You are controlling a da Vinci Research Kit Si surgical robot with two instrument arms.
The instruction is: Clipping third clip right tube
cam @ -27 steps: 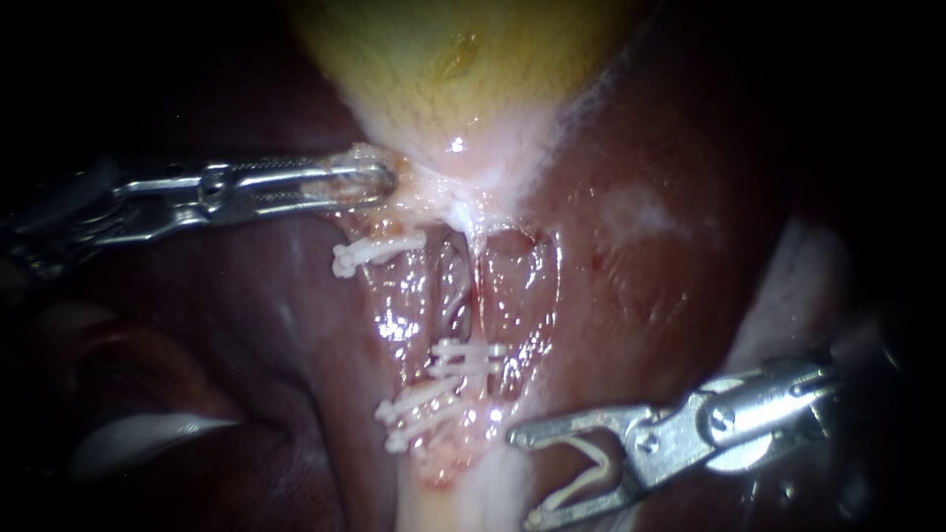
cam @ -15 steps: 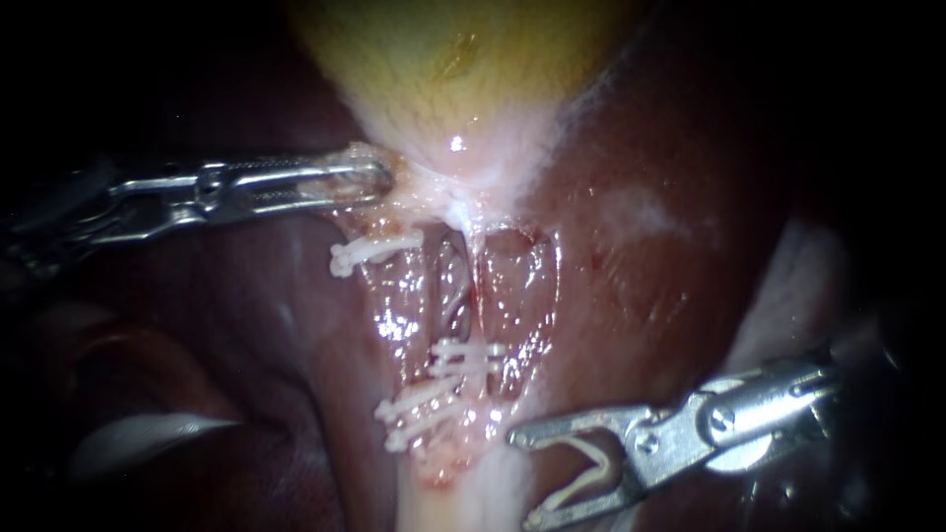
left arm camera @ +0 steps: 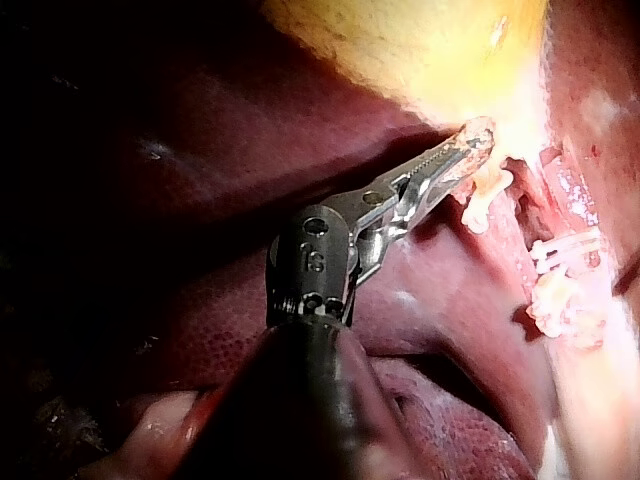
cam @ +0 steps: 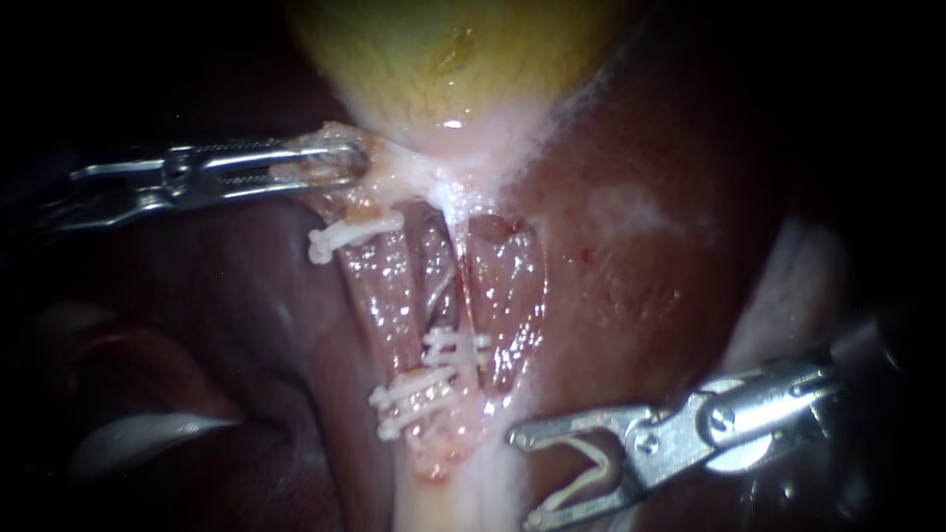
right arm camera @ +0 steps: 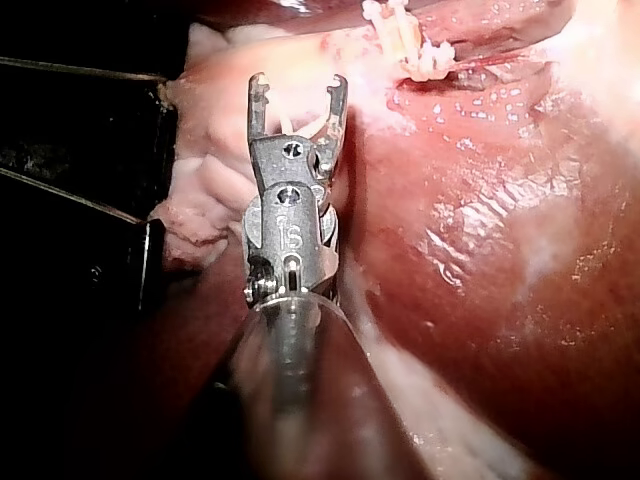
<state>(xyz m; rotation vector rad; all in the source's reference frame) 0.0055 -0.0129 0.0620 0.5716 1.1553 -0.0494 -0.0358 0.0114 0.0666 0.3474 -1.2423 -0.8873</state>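
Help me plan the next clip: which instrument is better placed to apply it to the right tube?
The right instrument: its jaws hold a spread white clip and are clear of tissue. The left instrument is shut on tissue beside the gallbladder.

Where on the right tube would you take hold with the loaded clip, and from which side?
I'd grip the right tube's bare stretch between the gallbladder and its two clips, from the lower right: it runs upright, and the right instrument sits there.
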